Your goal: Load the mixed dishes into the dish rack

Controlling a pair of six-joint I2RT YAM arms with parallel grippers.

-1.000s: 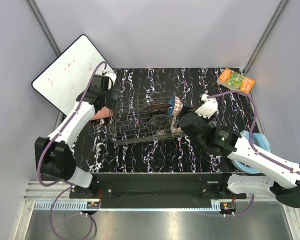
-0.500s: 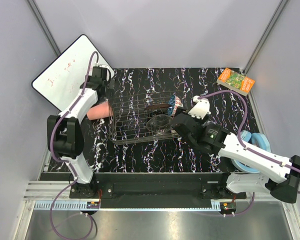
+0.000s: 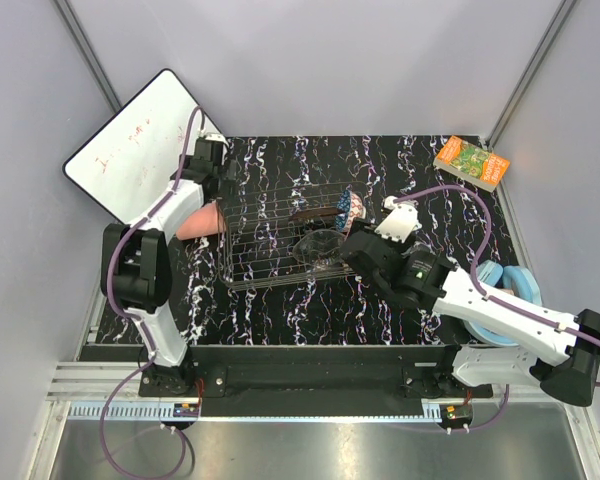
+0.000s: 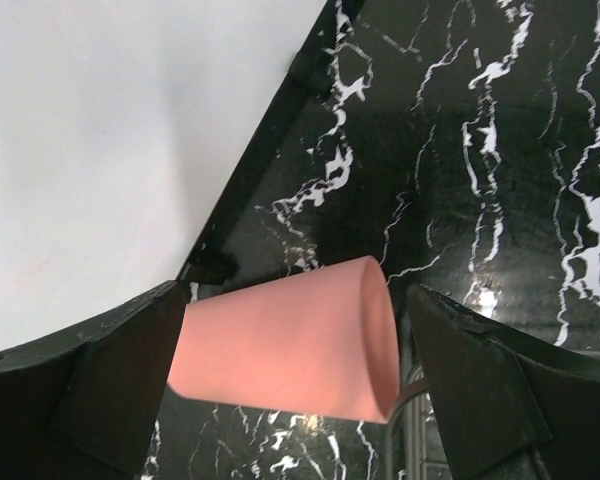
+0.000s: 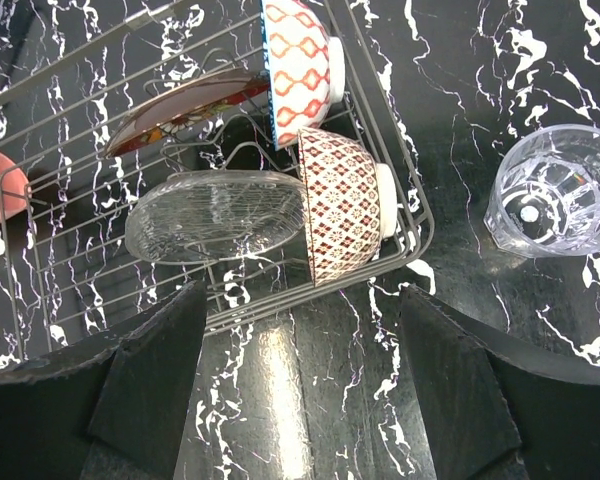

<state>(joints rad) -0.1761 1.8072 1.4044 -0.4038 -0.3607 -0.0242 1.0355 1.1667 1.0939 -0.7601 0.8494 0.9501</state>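
The pink plastic cup (image 4: pixel 290 345) lies on its side on the black table, just left of the dish rack (image 3: pixel 240 272). My left gripper (image 4: pixel 295 300) is open and straddles the cup, one finger at its base and one clear of its rim; from above the gripper (image 3: pixel 206 200) sits over the cup (image 3: pixel 202 221). The rack (image 5: pixel 280 300) holds the red floral plate (image 5: pixel 190 105), blue patterned bowl (image 5: pixel 295 60), beige patterned bowl (image 5: pixel 340 205) and clear glass bowl (image 5: pixel 215 215). The small clear glass (image 5: pixel 555 190) stands on the table right of the rack. My right gripper (image 5: pixel 302 300) is open and empty at the rack's near right corner.
A white board (image 3: pixel 135 140) leans at the back left, close to the left arm. A green-orange book (image 3: pixel 470 158) lies at the back right. Blue headphones (image 3: pixel 515 285) lie at the right edge under the right arm.
The left arm has folded back away from the left edge while its gripper stays over the pink cup. The right gripper has lowered slightly at the rack's right end.
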